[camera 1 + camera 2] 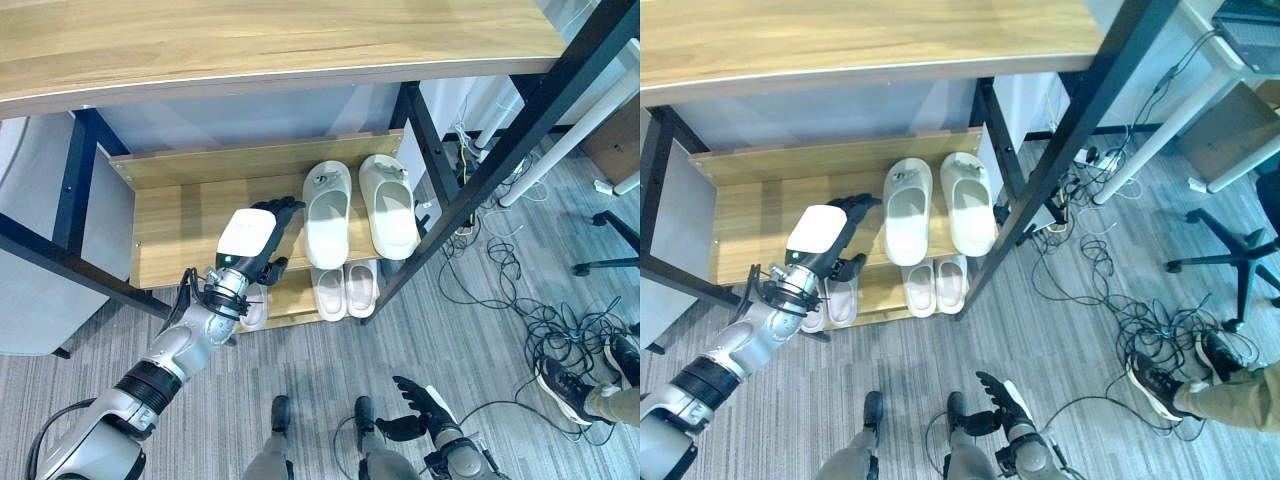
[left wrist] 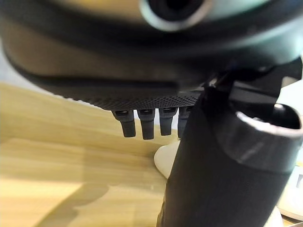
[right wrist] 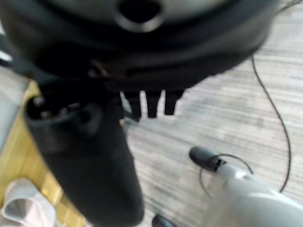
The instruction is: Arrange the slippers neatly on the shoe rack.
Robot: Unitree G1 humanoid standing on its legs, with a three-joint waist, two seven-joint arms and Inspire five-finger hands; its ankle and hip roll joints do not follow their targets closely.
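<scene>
Two smooth cream slippers [image 1: 360, 210] on wooden shelf [image 1: 190, 225] — left robot hand [image 1: 262, 240] released, fingers straight.

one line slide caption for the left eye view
Left hand open over the shoe rack beside a pair of white slippers.

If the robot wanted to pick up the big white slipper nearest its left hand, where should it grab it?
Probably by the open heel end of the large white slipper. It lies flat on the upper shelf, its closed toe toward the back and its heel toward the robot, so the left hand, open just beside it, could pinch the near rim. The twin slipper crowds its far side.
</scene>
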